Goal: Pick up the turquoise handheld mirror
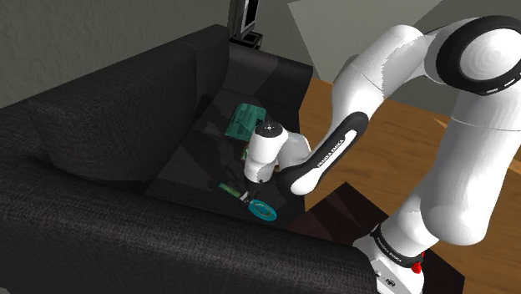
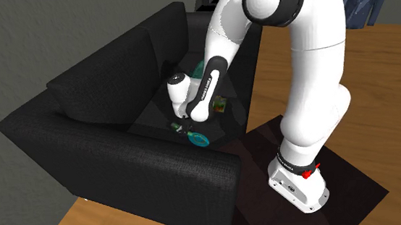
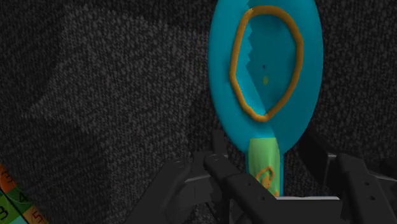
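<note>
Shoulder view: turquoise mirror [image 1: 262, 210] flat on dark sofa [image 1: 100, 192] seat, near front edge; gripper [image 1: 247, 195] low over handle end.
Second exterior view: mirror [image 2: 198, 138] just below gripper [image 2: 182, 124].
Wrist view: fingers [image 3: 232, 181] stand apart; green handle [image 3: 264, 167] between them, close to one, other clear; not clasped.

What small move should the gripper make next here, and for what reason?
Probably close the fingers. In the wrist view the gripper is low over the sofa seat, and the green handle of the turquoise mirror lies between its open fingers, not yet clasped.
</note>
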{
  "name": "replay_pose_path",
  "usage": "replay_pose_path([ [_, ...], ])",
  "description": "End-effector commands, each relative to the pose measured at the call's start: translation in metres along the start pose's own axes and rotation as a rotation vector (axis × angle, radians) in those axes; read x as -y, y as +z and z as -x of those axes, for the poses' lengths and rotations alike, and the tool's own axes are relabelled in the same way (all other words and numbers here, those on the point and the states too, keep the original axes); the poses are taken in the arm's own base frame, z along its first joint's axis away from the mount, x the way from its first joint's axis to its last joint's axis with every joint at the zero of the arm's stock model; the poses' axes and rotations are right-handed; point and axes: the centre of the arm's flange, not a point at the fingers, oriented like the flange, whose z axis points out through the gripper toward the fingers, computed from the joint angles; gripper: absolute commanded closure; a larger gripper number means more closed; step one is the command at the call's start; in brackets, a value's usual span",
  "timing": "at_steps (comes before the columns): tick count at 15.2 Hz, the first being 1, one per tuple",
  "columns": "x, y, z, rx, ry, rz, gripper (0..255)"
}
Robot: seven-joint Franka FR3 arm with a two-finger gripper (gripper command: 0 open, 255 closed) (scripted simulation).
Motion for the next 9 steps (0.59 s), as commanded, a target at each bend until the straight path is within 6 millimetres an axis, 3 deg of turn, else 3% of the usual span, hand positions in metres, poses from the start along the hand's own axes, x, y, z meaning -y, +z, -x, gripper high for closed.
replay_pose_path([
  [1, -0.001, -0.011, 0.000, 0.001, 0.000, 0.000, 255],
  [7, -0.004, -0.042, 0.000, 0.001, 0.000, 0.000, 255],
  [9, -0.004, -0.043, 0.000, 0.001, 0.000, 0.000, 255],
])
